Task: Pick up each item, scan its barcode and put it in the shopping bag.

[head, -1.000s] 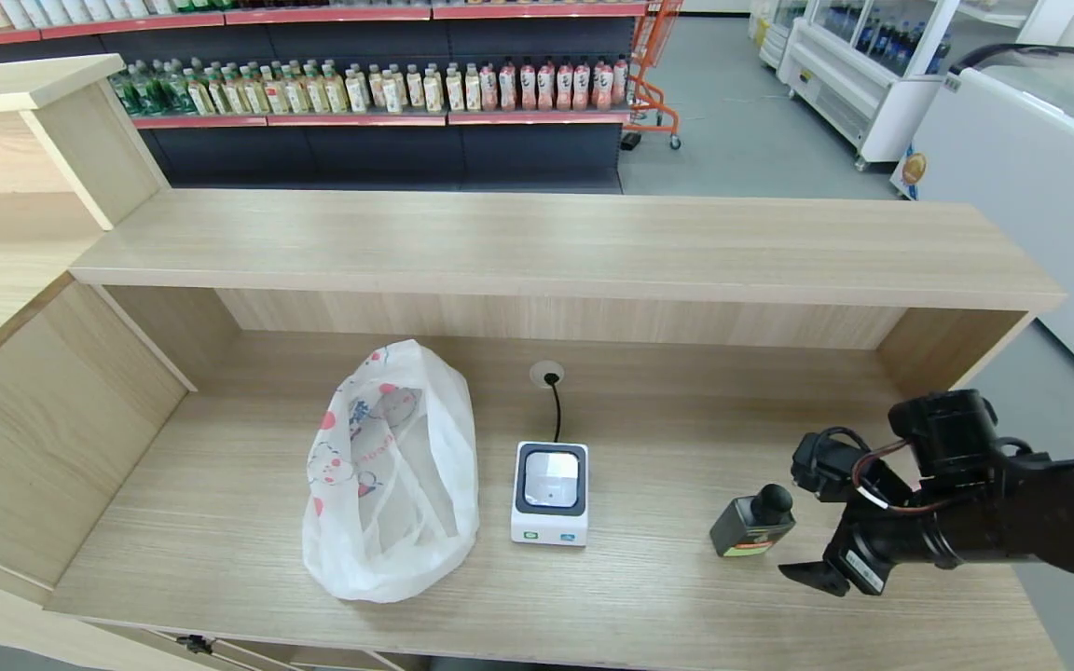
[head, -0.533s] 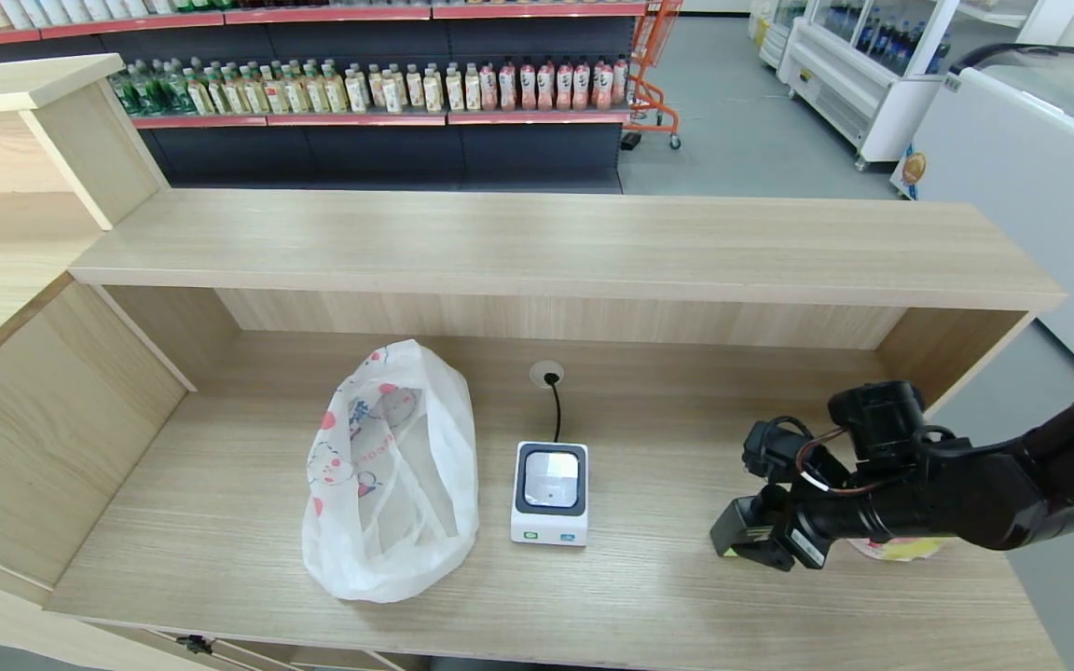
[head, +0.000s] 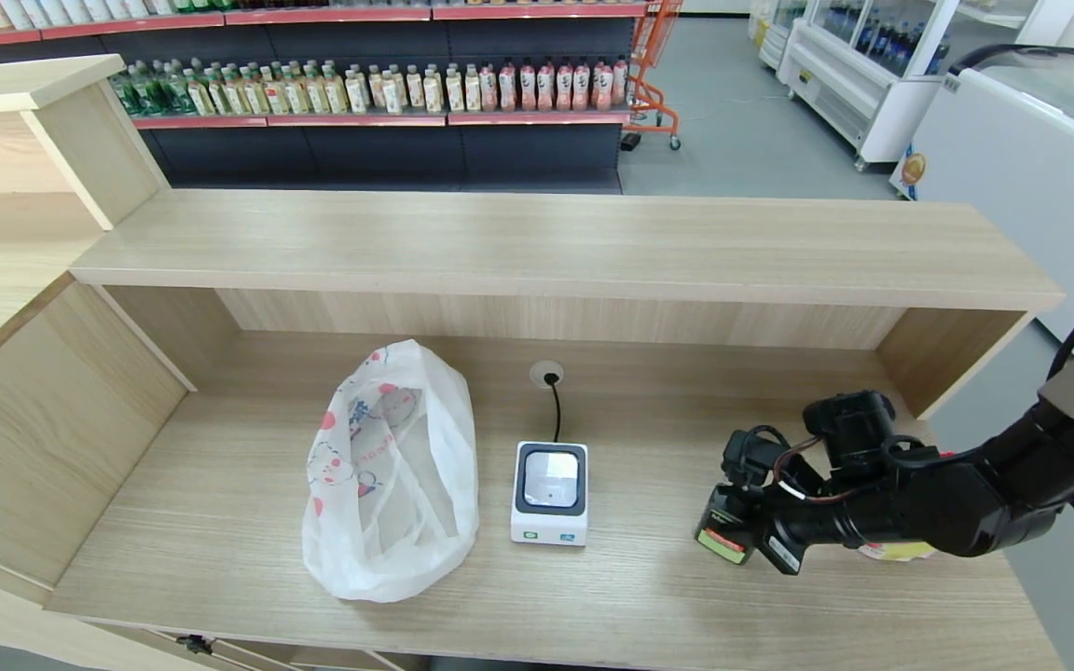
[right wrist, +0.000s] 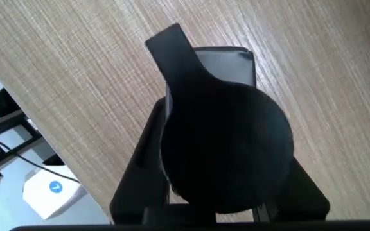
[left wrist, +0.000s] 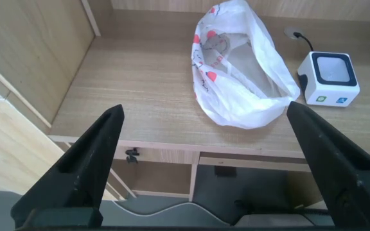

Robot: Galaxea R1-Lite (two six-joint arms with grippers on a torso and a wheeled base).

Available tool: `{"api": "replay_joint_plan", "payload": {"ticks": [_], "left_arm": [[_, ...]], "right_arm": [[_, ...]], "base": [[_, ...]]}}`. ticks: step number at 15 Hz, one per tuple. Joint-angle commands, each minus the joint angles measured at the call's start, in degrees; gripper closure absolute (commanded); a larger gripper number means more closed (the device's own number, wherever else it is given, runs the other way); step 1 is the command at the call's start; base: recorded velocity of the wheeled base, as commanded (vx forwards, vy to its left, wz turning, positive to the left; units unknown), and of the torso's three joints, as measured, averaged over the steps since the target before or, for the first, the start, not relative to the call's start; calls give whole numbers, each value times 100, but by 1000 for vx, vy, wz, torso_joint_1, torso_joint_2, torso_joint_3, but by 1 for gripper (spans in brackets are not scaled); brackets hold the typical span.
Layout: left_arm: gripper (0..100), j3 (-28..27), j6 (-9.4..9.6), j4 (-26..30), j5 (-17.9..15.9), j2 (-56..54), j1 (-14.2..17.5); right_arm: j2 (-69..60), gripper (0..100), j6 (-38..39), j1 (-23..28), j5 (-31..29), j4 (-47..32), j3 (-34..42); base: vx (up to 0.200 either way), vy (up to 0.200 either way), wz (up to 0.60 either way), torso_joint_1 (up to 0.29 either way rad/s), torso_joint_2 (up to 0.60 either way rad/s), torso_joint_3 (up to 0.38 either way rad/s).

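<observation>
A pale wood-grain bench [head: 220, 540] is filling the head view, with a raised ledge [head: 556, 242] of the same laminate running across the middle of the frame.

Left of centre, a thin, crinkled, translucent white plastic shopping bag [head: 392, 475] is lying slumped on the bench, printed with red and pink cartoon shapes, its mouth sagging open. Just to the right of it, apart from the plastic, a small boxy white barcode scanner [head: 551, 492] with rounded corners is sitting with its dark-framed glossy window facing up. A thin black cable [head: 556, 410] is running from the back of it to a round grommet [head: 547, 375] set in the bench.

At the lower right of the frame, the black right end effector [head: 744, 522] is gripping a small dark bottle [head: 722, 540], well to the right of the scanner. The bottle is squarish in the body and is tilting, showing a red and green label on its lower-left end. Whether it is touching the bench cannot be told. In the right wrist view, the bottle's smooth round black cap [right wrist: 227, 147] is sitting close to the lens and two black fingers are standing on either side of the bottle.

A pale yellow item [head: 891, 552] is peeking out from under the right arm; its shape cannot be made out.

In the left wrist view, the left end effector [left wrist: 204, 110] is hanging with its two tapered matte black fingers spread wide, holding nothing, with the bag [left wrist: 236, 70] and the scanner [left wrist: 329, 77] lying beyond.
</observation>
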State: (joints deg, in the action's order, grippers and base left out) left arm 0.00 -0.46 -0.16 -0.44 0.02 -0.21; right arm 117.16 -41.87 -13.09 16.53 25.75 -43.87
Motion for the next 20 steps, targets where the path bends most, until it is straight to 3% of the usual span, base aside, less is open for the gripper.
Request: {"api": "replay_joint_plan", "payload": {"ticks": [1, 7, 12, 14, 17, 18, 20], "left_arm": [[0, 0, -6, -2, 0, -2, 3], [0, 0, -6, -2, 0, -2, 3], [0, 0, -6, -2, 0, -2, 3], [0, 0, -6, -2, 0, -2, 3], [0, 0, 2, -2, 0, -2, 3], [0, 0, -6, -2, 0, -2, 3], [0, 0, -6, -2, 0, -2, 3]], "right_arm": [[-62, 100, 21, 35, -9, 18, -25], [-414, 100, 347, 88, -133, 18, -16], [-1380, 100, 2025, 509, -168, -8, -51], [-1811, 100, 2166, 518, -89, 150, 81], [-2347, 100, 1647, 501, -71, 994, 740], [-2558, 100, 698, 536, -71, 1662, 1171], [-2699, 100, -295, 597, 105, 2268, 1399]], "base": [[0, 0, 0, 0, 0, 0], [0, 0, 0, 0, 0, 0], [0, 0, 0, 0, 0, 0], [0, 0, 0, 0, 0, 0], [0, 0, 0, 0, 0, 0], [0, 0, 0, 0, 0, 0], [0, 0, 0, 0, 0, 0]]}}
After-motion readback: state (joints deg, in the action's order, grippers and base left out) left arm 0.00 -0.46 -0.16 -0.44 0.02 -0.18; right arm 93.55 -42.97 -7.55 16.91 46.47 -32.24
